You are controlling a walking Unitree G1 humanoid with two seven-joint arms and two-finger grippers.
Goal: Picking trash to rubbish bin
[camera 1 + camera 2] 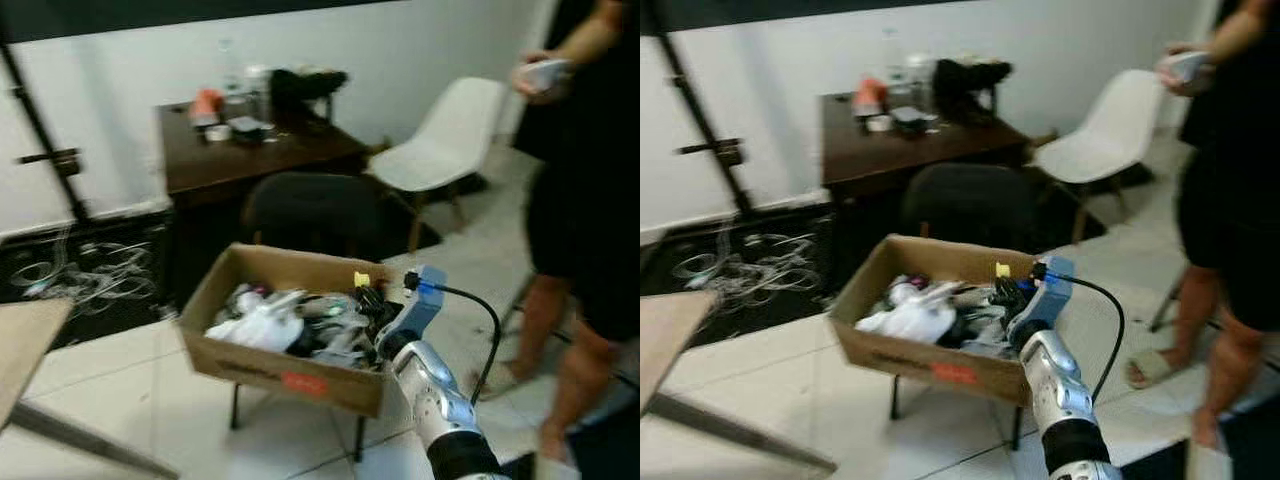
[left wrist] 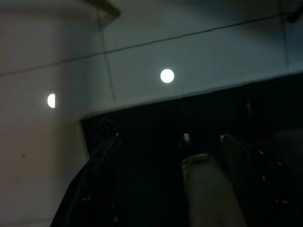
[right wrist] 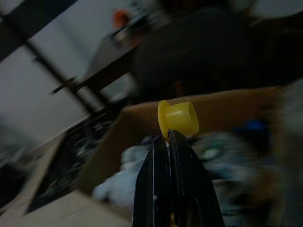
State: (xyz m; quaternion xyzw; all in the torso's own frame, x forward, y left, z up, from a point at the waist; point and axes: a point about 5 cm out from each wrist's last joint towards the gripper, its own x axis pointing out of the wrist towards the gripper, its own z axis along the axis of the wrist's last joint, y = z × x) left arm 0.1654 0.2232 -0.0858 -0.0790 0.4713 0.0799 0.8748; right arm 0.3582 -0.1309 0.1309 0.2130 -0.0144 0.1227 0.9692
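The right arm rises from the lower right of the head views, silver and bent forward, its blue wrist block at the near right edge of a cardboard box. A black cable loops from the wrist block out to the right and down. The right end effector reaches over the box's right end; its two black fingers are pressed nearly together and pinch the lower rim of a small yellow cap, which sticks up above the fingertips. In the left eye view the cap shows as a yellow speck just below the box's far rim, right of centre in the frame.

The cap is short and round, with a wider lip on one side, bright yellow and slightly blurred.

The box sits in the middle of the frame, raised on thin dark legs above the white tiled floor. It is filled with trash: crumpled white wrapping on the left, darker mixed pieces on the right. A red label marks its near wall.

The left wrist view is very dark; the left end effector's fingers stand well apart, with nothing between them, above pale floor tiles.

Behind the box stand a dark chair and a dark brown counter with clutter. A white chair is at upper right. A person in dark clothes stands at the right edge.
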